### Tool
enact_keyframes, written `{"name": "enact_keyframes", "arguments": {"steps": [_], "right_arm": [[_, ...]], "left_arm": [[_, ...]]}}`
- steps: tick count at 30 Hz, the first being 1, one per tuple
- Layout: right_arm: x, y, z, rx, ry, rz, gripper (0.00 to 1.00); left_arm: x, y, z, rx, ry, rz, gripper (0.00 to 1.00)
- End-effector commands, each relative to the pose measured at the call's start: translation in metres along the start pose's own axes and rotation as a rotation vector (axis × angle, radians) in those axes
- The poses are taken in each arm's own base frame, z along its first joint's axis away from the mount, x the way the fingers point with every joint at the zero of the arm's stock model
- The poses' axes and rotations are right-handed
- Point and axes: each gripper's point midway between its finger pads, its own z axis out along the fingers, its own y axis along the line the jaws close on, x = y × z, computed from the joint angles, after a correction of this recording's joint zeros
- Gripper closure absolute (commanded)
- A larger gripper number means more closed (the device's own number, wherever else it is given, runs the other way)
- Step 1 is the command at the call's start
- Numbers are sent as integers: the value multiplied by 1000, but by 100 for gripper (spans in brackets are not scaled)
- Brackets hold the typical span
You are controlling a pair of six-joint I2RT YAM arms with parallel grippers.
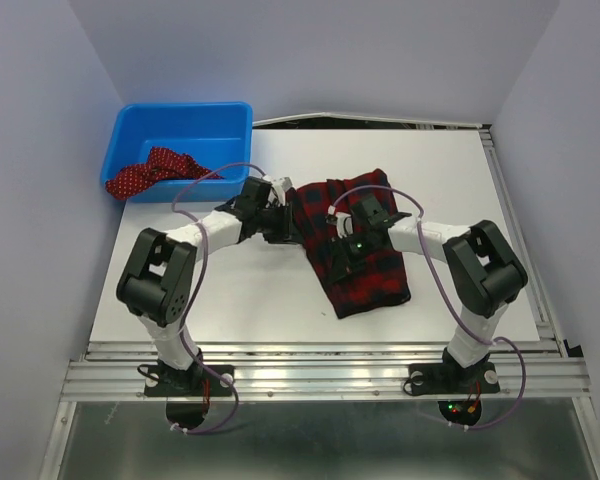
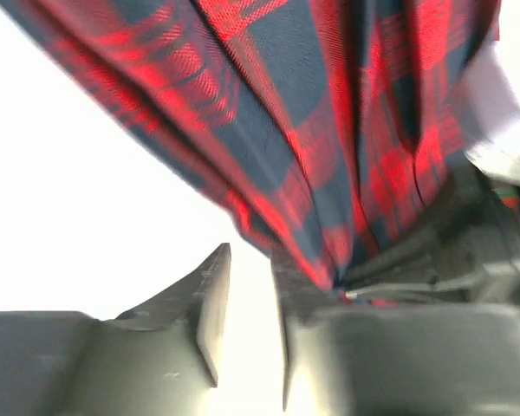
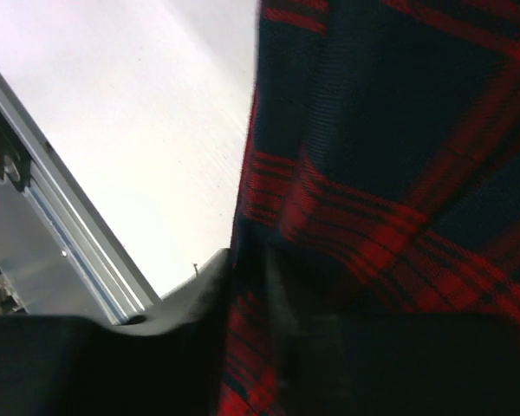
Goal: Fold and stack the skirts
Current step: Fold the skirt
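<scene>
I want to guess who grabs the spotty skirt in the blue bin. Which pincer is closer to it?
Left. The left pincer sits at the plaid skirt's left edge, on the bin's side; the right pincer is over that skirt's middle, farther from the spotty skirt.

The white counter [image 1: 230, 300] runs from the aluminium rails [image 1: 320, 375] at its near edge to the far wall. A blue plastic bin [image 1: 180, 106] sits on its far left corner. Right of the middle, the plaid skirt [image 1: 365, 280] lies in a long band on the surface. Its far end is bunched and its near end is spread flat, angled toward the near right. The near left stretch is bare white.
</scene>
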Motion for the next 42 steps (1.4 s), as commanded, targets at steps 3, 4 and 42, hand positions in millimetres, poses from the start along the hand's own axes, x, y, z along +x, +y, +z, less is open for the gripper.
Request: {"name": "enact_keyframes", "arguments": {"steps": [3, 4, 42], "right_arm": [[-46, 47, -30, -117, -169, -129, 42], [-53, 55, -39, -122, -199, -157, 39], [-1, -42, 0, -422, -54, 202, 43]], "left_arm": [[-50, -15, -79, -1, -159, 154, 57], [-60, -23, -91, 9, -203, 174, 57], [-50, -38, -81, 107, -168, 692, 36]]}}
